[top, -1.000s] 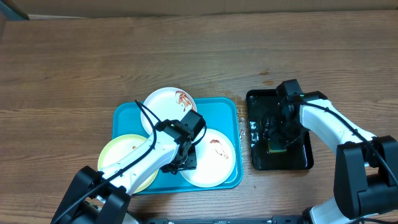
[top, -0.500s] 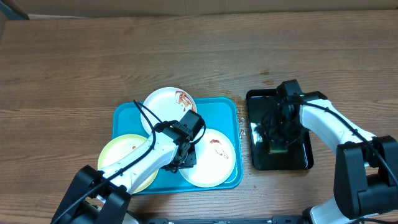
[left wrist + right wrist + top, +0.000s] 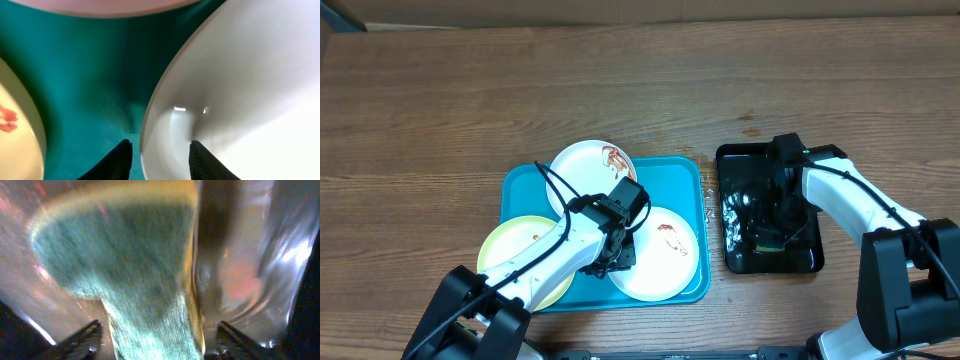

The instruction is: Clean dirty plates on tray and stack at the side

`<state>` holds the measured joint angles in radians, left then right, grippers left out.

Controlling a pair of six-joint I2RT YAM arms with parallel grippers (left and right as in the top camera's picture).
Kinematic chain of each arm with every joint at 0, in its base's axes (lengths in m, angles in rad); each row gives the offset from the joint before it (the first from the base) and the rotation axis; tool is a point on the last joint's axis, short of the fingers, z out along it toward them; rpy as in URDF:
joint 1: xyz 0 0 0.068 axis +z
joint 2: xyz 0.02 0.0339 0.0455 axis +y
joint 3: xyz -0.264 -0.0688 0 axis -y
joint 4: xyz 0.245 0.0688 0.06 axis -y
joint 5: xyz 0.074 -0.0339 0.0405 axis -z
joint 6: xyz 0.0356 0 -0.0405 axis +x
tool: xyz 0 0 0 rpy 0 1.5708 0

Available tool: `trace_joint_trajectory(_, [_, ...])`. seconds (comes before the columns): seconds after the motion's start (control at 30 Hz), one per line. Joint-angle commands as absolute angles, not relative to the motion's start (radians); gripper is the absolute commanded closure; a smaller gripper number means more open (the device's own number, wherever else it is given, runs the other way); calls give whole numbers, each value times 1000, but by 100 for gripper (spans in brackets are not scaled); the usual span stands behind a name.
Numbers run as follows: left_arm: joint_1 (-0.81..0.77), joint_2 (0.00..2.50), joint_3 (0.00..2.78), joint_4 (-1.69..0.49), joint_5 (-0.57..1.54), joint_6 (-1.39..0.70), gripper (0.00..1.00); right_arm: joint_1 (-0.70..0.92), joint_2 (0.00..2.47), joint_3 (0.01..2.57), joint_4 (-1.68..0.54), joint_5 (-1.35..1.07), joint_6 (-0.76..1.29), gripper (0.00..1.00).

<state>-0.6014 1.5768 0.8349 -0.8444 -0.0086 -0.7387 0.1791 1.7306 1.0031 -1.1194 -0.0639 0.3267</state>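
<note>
No text, label, brand or number is readable anywhere.

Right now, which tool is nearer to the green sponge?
Right. The right tool hangs over the sponge in the black tray, fingers open on either side; the left tool is at the rim of a white plate on the turquoise tray.

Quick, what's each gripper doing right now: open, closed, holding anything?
Left gripper: astride the white plate rim; cannot tell whether it grips.
Right gripper: open, astride the green sponge, not clamping it.
</note>
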Motion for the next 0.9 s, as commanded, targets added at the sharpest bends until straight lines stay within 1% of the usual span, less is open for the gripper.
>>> trace_joint_trajectory(0.0, [-597,1589,805,-820,-8,-767,60,183,1724,1021,-1135,-81,342,32])
trace_joint_trajectory(0.03, [-597,1589,800,-810,-7,-767,60,183,1725,1014,-1119,-80,340,34])
trace_joint_trajectory(0.07, [-597,1589,794,-800,-7,-767,60,184,1725,1006,-1098,-80,340,39])
trace_joint_trajectory(0.1, [-597,1589,789,-791,-7,-767,60,184,1725,996,-1074,-81,340,47])
trace_joint_trajectory(0.13, [-597,1589,786,-786,-7,-767,60,184,1725,988,-1055,-81,340,64])
trace_joint_trajectory(0.17, [-597,1589,785,-785,-7,-767,65,184,1724,982,-1040,-81,340,90])
trace_joint_trajectory(0.2, [-597,1589,785,-785,-7,-767,73,184,1725,980,-1036,-81,341,96])
trace_joint_trajectory(0.27, [-597,1589,785,-786,-7,-765,84,184,1725,980,-1037,-85,340,96])
trace_joint_trajectory(0.3, [-597,1589,785,-787,-7,-763,87,184,1724,981,-1039,-85,340,96])
trace_joint_trajectory(0.33, [-596,1589,785,-788,-10,-763,87,184,1724,985,-1046,-86,339,88])
trace_joint_trajectory(0.37, [-596,1589,785,-786,-11,-763,84,184,1724,998,-1061,-99,335,55])
trace_joint_trajectory(0.4, [-596,1589,785,-784,-11,-763,77,181,1724,1017,-1084,-116,329,47])
trace_joint_trajectory(0.47, [-596,1589,785,-776,-11,-763,67,178,1724,1076,-1138,-141,313,43])
trace_joint_trajectory(0.53, [-596,1589,785,-770,-11,-764,63,178,1724,1144,-1176,-120,308,41])
trace_joint_trajectory(0.57, [-596,1589,785,-768,-11,-764,61,178,1724,1163,-1179,-103,310,35])
trace_joint_trajectory(0.63, [-596,1589,785,-764,-11,-764,60,178,1724,1174,-1156,-70,310,20])
trace_joint_trajectory(0.67, [-596,1589,785,-761,-12,-763,59,178,1725,1172,-1135,-57,310,16])
trace_joint_trajectory(0.73, [-596,1589,785,-758,-11,-764,59,178,1726,1153,-1090,-35,311,17])
trace_joint_trajectory(0.87, [-596,1589,785,-759,-10,-764,58,178,1727,1087,-1007,-35,314,21])
